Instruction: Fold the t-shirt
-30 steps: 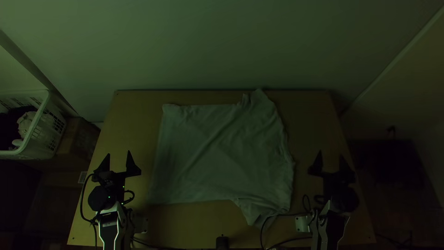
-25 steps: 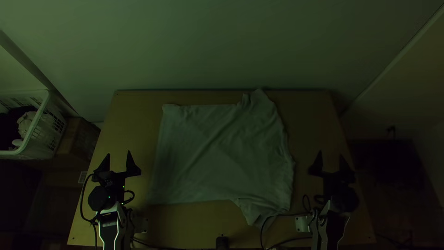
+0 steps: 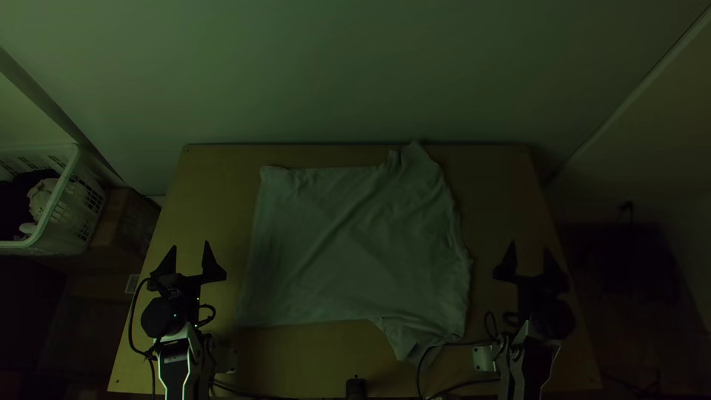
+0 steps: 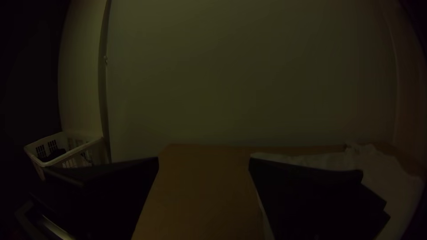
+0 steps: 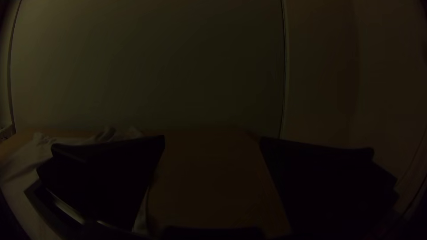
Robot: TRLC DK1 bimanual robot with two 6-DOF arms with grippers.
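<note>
top: high, steeply down on table [image 3: 222, 159] | wrists: low, nearer, facing wall [image 3: 355, 74] | top+left wrist: basket [image 3: 64, 179] shared

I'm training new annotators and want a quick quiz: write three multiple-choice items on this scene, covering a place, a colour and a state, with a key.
1. Where is the laundry basket?
A. On the t-shirt
B. Off the right side of the table
C. Off the left side of the table

2. What colour are the fingers of the left claw and the right claw?
A. Red
B. Black
C. Yellow

3. How does the t-shirt lie?
A. Spread out
B. Rolled up
C. Folded into a small square

Key:
1 C: the top view shows it beyond the left table edge.
2 B: both claws have dark, black fingers.
3 A: the cloth lies wide across the table, with some wrinkles.
</note>
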